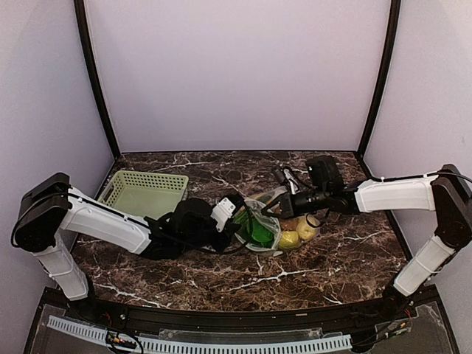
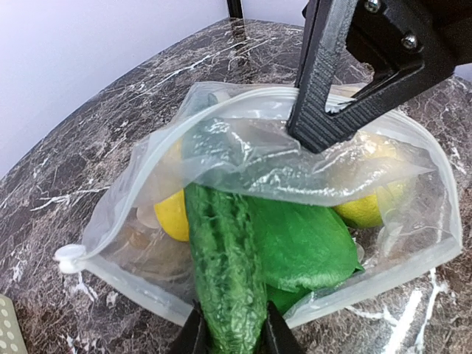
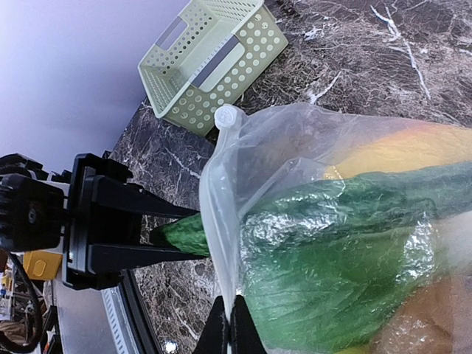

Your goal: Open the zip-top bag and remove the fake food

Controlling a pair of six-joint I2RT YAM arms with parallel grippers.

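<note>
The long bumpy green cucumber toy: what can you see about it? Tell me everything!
This long, dark green, bumpy plastic cucumber toy lies in the open mouth of the clear, soft zip-top bag, its far end under the crinkled film. Its near end pokes out over the bag's lip, pinched by the left gripper. A yellow lemon piece touches one side and a bright green leafy piece the other.

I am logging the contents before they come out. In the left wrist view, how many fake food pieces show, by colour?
Green: 2, the bumpy cucumber and the smooth green piece.
Yellow: 2, the left lemon and the right lemon.
Total: 4 clearly visible in the zip-top bag; more may be hidden.
</note>
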